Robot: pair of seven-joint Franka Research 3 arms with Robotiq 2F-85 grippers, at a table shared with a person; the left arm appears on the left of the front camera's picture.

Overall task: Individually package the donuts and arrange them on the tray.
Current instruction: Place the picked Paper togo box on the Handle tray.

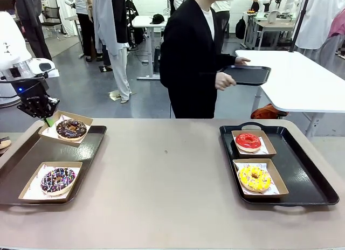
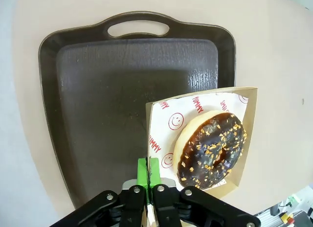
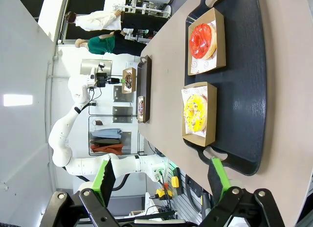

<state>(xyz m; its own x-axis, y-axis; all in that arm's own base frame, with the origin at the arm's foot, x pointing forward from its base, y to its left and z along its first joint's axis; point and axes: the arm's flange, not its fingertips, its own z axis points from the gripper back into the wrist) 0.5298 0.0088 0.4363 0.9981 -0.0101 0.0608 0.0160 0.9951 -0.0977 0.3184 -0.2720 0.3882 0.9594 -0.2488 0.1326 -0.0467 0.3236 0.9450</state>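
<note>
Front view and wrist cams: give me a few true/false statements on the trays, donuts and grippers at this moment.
1. The left gripper is shut on the edge of a box holding a chocolate donut. True.
2. The right gripper is clamped on the yellow donut. False: it is open and holds nothing, off to the side of the right tray.
3. The red donut sits farther from the robot than the yellow one on the right tray. True.
4. The left tray carries no boxes. False: a box with the sprinkled chocolate donut lies on it.
5. The person holds a black tray. True.
</note>
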